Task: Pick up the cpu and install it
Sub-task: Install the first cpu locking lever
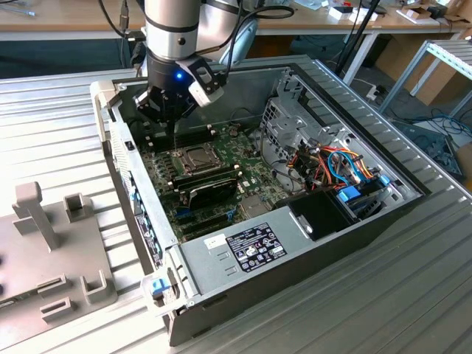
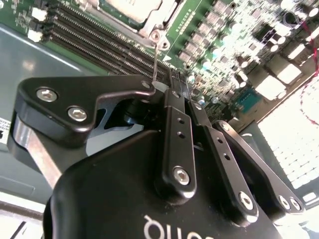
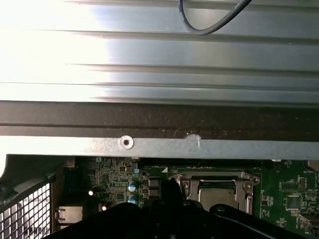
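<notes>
The gripper (image 2: 175,79) hangs low inside the open computer case (image 1: 140,193), and its two black fingers (image 2: 172,107) are pressed together. A thin metal lever (image 2: 156,59) rises from the corner of the socket up to the fingertips. It seems to end between them, but I cannot tell if it is really pinched.

The cpu (image 1: 194,156) lies flat in the socket, with its silvery top facing up. It is square, so no side is longer, and its edges run parallel to the edges of the socket. The hinged metal frame (image 3: 245,188) lies around it, and the grey top shows through the opening in both wide wrist views (image 3: 217,185) (image 2: 132,6).

Just beside the socket run the long dark memory slots (image 2: 99,45). On the other side, toward the exterior view's bottom, a black oblong module (image 1: 210,190) sits near the socket on the green motherboard (image 1: 254,173). The case stands on a ribbed metal table (image 1: 51,118).
</notes>
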`<state>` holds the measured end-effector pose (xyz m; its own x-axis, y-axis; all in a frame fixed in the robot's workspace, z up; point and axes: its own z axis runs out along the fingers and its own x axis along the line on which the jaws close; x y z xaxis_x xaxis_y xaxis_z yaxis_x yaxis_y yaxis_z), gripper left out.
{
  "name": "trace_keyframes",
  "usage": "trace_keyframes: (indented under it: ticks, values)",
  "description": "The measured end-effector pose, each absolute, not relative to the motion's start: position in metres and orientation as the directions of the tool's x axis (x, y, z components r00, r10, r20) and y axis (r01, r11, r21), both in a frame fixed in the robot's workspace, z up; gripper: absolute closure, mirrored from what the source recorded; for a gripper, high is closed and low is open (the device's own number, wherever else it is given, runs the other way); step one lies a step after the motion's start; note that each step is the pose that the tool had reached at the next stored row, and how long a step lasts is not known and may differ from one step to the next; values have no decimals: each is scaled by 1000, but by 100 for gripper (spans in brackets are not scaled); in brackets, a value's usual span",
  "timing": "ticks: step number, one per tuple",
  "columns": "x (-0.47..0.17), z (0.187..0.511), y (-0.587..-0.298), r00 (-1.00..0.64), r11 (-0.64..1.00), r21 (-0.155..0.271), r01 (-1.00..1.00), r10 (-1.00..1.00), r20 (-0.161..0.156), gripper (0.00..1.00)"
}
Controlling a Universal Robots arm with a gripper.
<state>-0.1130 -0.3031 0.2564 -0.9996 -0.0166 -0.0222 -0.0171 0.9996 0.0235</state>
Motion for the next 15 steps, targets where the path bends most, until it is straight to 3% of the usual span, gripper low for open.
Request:
trace_keyframes:
  ticks: [15]
  values:
    - [-113, 255, -303, -984, 983, 39, -177, -176, -23, 89]
